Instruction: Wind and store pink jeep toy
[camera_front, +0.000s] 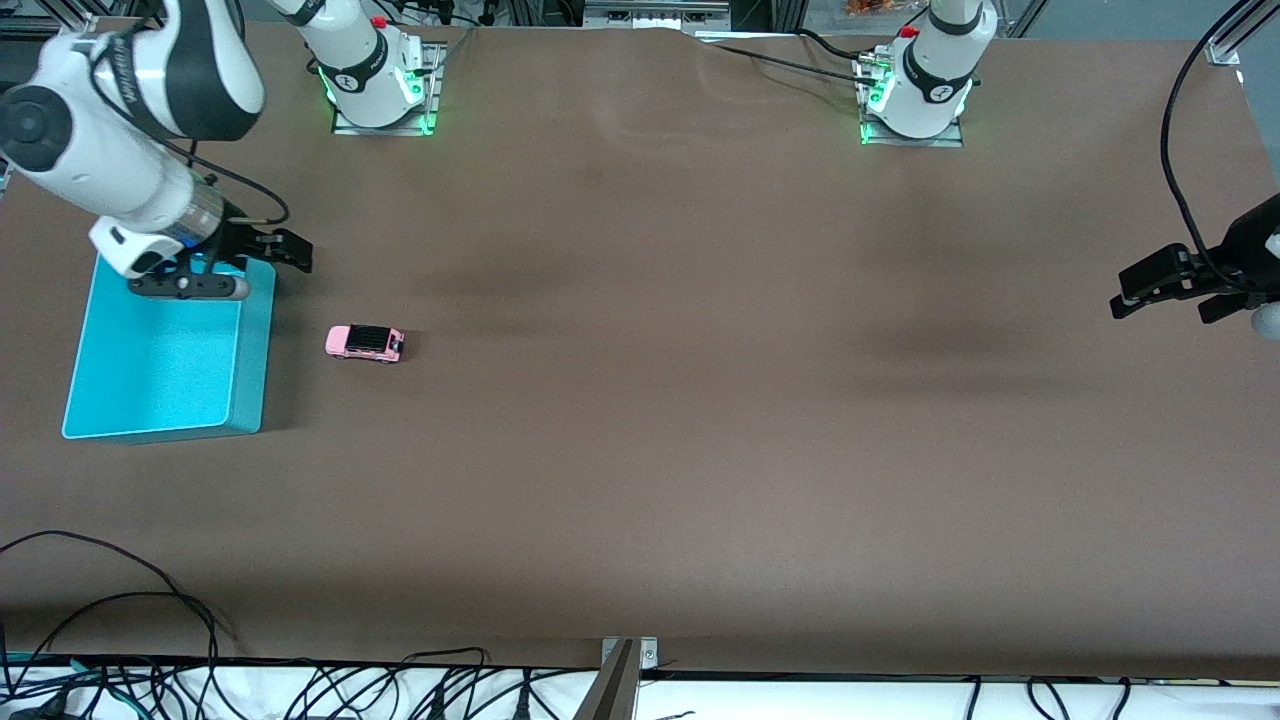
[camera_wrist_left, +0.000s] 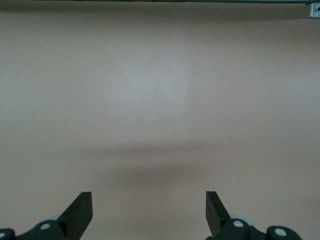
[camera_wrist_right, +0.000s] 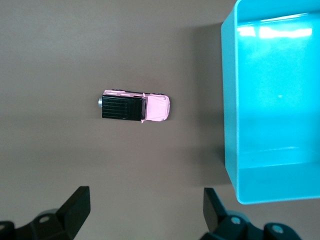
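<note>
Front view shows the small light-pink boxy jeep toy with a black roof (camera_front: 365, 343) resting on the brown tabletop (camera_front: 700, 400) just beside the open turquoise plastic bin (camera_front: 252, 380), its long axis running along the table's length. The right hand (camera_front: 265, 262), fingers spread wide and empty, hovers over the bin's rim close by. The left hand (camera_front: 1165, 290), also wide open, waits well apart at its own end.

In the right wrist view, the jeep (camera_wrist_right: 135, 106) stands upright on its wheels.

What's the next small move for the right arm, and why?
Probably shift the right end effector from over the turquoise plastic bin's edge to above the small pink jeep toy, then lower. Its fingers are open, and the jeep sits untouched on the brown table beside the bin. The left end effector waits, open.
</note>
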